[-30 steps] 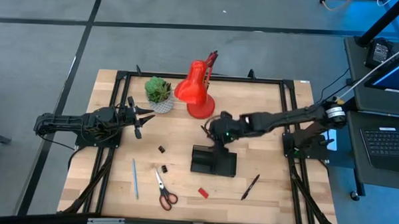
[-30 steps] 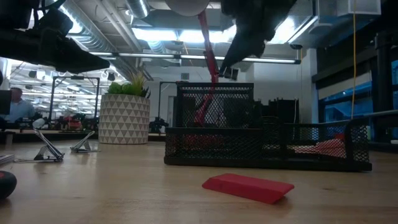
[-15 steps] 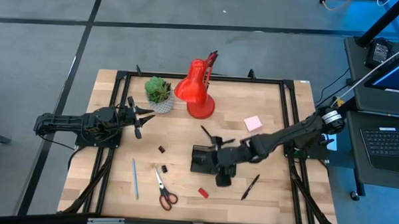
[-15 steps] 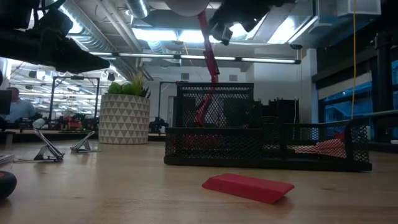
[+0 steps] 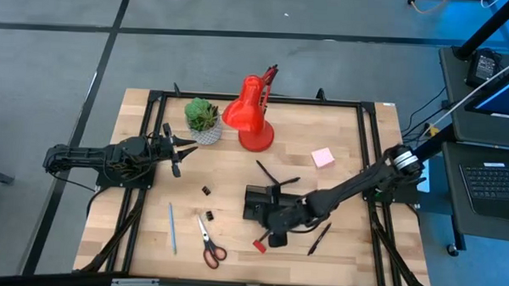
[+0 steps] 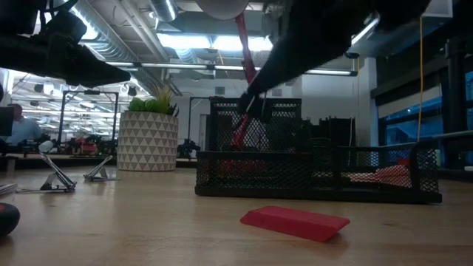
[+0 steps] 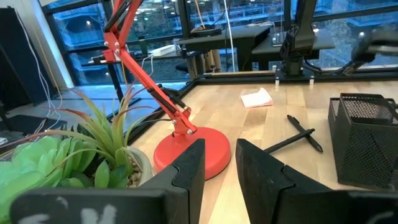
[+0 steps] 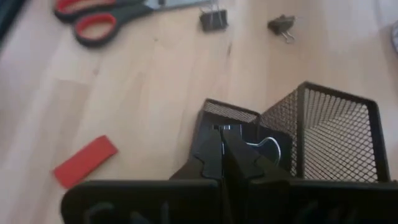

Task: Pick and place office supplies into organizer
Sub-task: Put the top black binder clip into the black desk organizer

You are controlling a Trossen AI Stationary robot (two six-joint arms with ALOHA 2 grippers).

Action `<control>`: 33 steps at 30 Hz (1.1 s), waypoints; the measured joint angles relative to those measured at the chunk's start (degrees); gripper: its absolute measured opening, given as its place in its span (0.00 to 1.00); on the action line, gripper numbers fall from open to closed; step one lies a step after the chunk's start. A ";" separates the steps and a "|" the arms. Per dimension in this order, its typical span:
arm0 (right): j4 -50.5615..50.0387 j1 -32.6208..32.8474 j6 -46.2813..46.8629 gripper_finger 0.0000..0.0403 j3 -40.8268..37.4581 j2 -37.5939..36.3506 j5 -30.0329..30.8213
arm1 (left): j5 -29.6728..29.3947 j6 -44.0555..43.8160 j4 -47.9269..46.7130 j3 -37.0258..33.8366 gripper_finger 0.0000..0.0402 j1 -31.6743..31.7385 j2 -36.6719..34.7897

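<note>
The organizer [image 5: 261, 201] is a black mesh tray near the table's middle. My right gripper [image 5: 273, 235] hangs shut just near of it, slanting down, with nothing between its fingers [image 8: 225, 151]. A small red block [image 5: 259, 244] lies flat on the table beside the gripper, toward the left. Red-handled scissors [image 5: 208, 243], a blue pen [image 5: 172, 228] and two black clips [image 5: 207, 191] lie left of the organizer. Two black pens [image 5: 275, 173] lie far of it, a third [image 5: 319, 239] to its right. A pink pad [image 5: 324, 157] lies farther right. My left gripper [image 5: 176, 149] waits open at the left edge.
A red desk lamp [image 5: 251, 117] and a potted plant [image 5: 202, 117] stand at the far side. A black metal frame [image 5: 366, 147] runs around the tabletop. Bare wood lies between the organizer and the near edge.
My right gripper has swept from beside the lamp's base over the organizer toward the table's near edge. It has come down beside the red block, rolling a little and staying shut. The arm's move has uncovered the pink pad.
</note>
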 joint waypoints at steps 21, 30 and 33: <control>0.15 0.13 6.03 0.00 0.00 6.08 1.51 | 0.02 0.00 -0.30 0.00 0.21 0.02 -0.01; 0.15 0.13 6.05 0.05 0.00 6.08 1.47 | 0.00 0.00 -0.27 0.01 0.21 0.01 0.01; 0.15 0.13 6.34 0.07 0.00 6.08 1.45 | 0.01 0.00 -0.26 0.00 0.21 0.01 0.01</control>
